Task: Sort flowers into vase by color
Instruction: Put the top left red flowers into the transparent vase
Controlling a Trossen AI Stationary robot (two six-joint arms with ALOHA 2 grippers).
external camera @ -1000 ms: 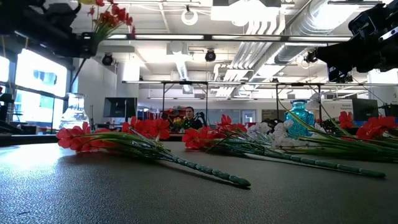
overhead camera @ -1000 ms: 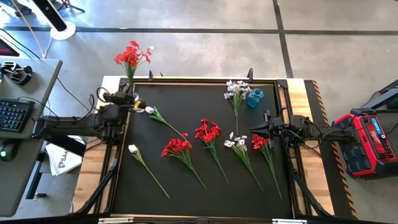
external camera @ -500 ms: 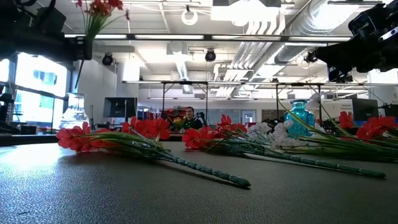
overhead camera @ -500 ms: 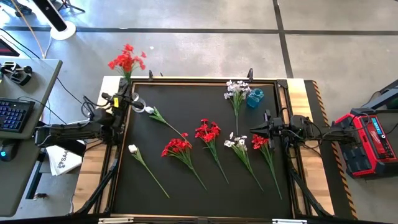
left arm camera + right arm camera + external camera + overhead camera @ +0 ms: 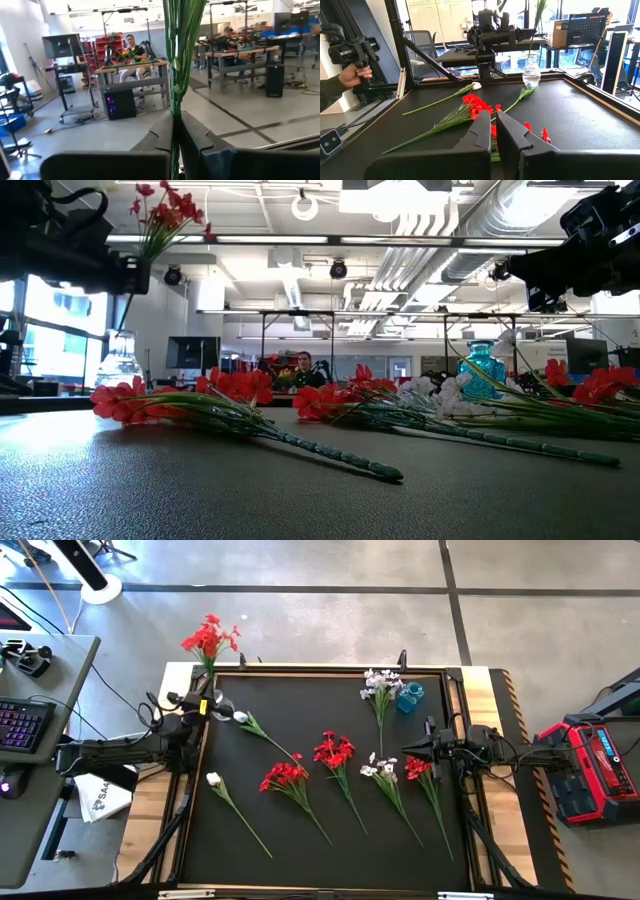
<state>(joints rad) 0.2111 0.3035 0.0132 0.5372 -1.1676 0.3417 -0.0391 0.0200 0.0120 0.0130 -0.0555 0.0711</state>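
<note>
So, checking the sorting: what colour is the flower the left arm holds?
Red, clearest in the high view.

I see a keyboard point(image 5: 22, 727) on the side desk far left, a red case point(image 5: 590, 768) on the floor right, and a seated person point(image 5: 131, 50) beyond.

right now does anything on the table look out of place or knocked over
Nothing looks spilled or damaged. The loose flowers lie flat on the black mat. The left gripper is shut on a red spray at the far left corner; the blue vase stands upright beside white flowers.
</note>
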